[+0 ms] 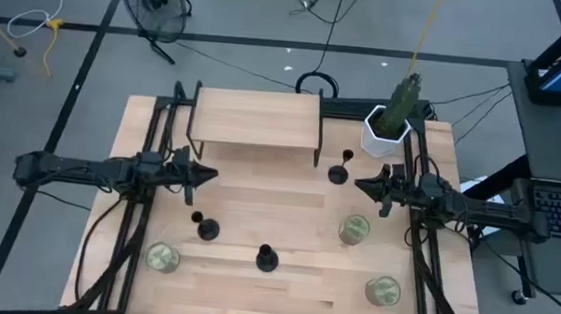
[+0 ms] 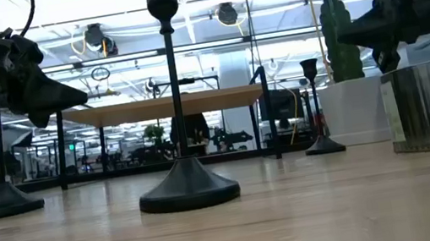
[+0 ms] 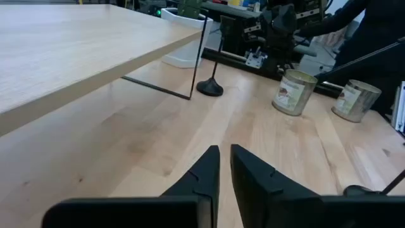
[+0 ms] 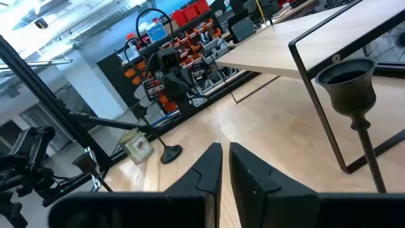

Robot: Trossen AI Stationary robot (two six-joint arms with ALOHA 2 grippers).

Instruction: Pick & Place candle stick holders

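Three black candle stick holders stand on the wooden table: one (image 1: 338, 173) near the shelf's right leg, one (image 1: 205, 227) left of centre, one (image 1: 266, 259) in the front middle. The low view shows the front one (image 2: 188, 184) close up, another (image 2: 1, 200) at the left and the far one (image 2: 323, 143). My left gripper (image 1: 207, 176) hovers shut and empty in front of the shelf's left leg. My right gripper (image 1: 363, 185) is shut and empty just right of the far holder, whose cup (image 4: 347, 85) looms close in the right wrist view.
A low wooden shelf (image 1: 256, 118) on thin black legs stands at the back. A cactus in a white pot (image 1: 387, 130) sits at the back right. Three tin cans stand at the front left (image 1: 162, 258), right of centre (image 1: 355, 229) and front right (image 1: 382, 290).
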